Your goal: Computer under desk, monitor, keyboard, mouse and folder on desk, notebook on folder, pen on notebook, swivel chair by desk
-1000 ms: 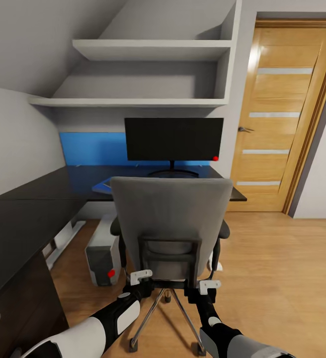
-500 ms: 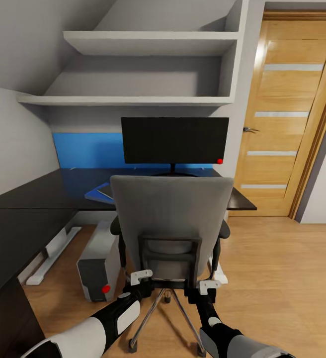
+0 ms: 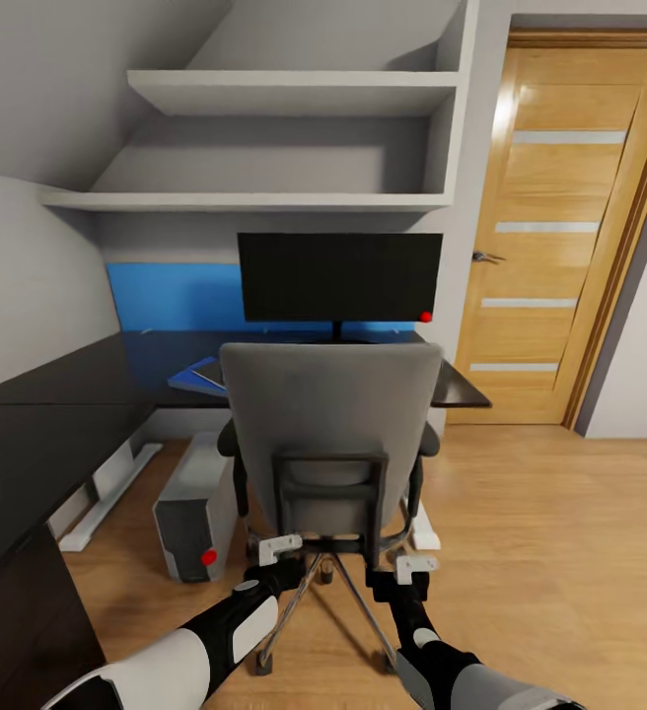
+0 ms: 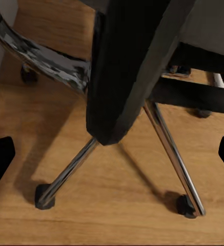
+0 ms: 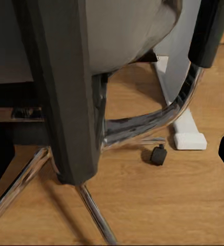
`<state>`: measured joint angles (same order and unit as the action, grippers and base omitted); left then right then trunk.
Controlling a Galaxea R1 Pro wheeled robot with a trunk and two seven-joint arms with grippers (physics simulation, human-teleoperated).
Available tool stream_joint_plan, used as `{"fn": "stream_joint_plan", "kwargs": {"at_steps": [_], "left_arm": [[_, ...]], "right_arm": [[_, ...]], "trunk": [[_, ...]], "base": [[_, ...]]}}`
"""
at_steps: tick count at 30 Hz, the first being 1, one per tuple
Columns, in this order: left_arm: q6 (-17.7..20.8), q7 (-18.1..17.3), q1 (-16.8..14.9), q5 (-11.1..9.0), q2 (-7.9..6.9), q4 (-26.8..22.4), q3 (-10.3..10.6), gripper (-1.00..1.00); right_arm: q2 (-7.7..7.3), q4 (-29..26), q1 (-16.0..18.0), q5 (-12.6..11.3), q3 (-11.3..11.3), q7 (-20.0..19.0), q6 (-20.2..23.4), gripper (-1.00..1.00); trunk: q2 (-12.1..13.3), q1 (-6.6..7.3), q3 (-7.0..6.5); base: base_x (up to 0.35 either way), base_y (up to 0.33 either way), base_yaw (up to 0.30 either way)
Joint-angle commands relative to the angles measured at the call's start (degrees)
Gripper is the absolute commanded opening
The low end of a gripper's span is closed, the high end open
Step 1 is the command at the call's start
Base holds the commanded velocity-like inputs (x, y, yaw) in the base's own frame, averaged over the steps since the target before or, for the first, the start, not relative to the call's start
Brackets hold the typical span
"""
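The swivel chair [image 3: 328, 414] stands with its grey back toward me, close in front of the desk [image 3: 57, 414]. Its chrome spokes [image 4: 65, 177] and casters [image 5: 158, 155] fill the wrist views. Both grippers hang open just behind the chair's lower back frame, left gripper [image 3: 282, 557] and right gripper [image 3: 410, 574], neither holding anything. The monitor [image 3: 338, 276] is on the desk behind the chair. The computer [image 3: 193, 513] sits on the floor under the desk. The blue folder [image 3: 193, 379] lies on the desk with a small grey notebook [image 3: 211, 371] on it. The chair hides the keyboard, mouse and pen.
A blue wall panel [image 3: 171, 296] runs behind the desk, under two grey shelves [image 3: 284, 94]. A wooden door [image 3: 560, 227] stands shut at the right, with open wood floor [image 3: 560, 552] before it. A white desk foot [image 3: 102, 498] lies left of the computer.
The chair has rolled forward toward the desk, away from both grippers, which earlier sat against its lower back frame. The head view has also shifted slightly.
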<state>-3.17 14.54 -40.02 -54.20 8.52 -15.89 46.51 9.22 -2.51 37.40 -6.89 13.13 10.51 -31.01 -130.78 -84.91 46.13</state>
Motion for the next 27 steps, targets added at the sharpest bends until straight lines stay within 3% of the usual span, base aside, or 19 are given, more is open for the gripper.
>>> {"fn": "stream_joint_plan", "kwargs": {"at_steps": [1,7,21,27], "left_arm": [[-0.26,0.31,-0.05,-0.55,-0.01,-0.02,0.50,1.00],[-0.26,0.31,-0.05,-0.55,-0.02,-0.02,0.51,1.00],[-0.06,0.32,-0.05,-0.55,0.01,-0.02,0.45,1.00],[0.04,0.37,-0.05,-0.60,0.01,-0.02,0.43,1.00]], "right_arm": [[0.01,0.05,0.04,-0.59,0.51,0.14,-0.18,1.00],[0.01,0.05,0.04,-0.59,0.51,0.13,-0.16,1.00],[0.02,0.86,0.04,-0.59,0.58,0.13,-0.23,1.00],[-0.02,0.92,0.04,-0.59,0.52,0.13,-0.27,1.00]], "trunk": [[-0.03,0.04,0.06],[-0.03,0.04,0.06],[5.59,3.12,-2.46],[7.99,4.44,-3.53]], "base": [[-0.310,-0.128,0.000],[-0.322,-0.084,0.000],[-0.328,-0.006,0.000],[-0.080,0.000,0.000]]}}
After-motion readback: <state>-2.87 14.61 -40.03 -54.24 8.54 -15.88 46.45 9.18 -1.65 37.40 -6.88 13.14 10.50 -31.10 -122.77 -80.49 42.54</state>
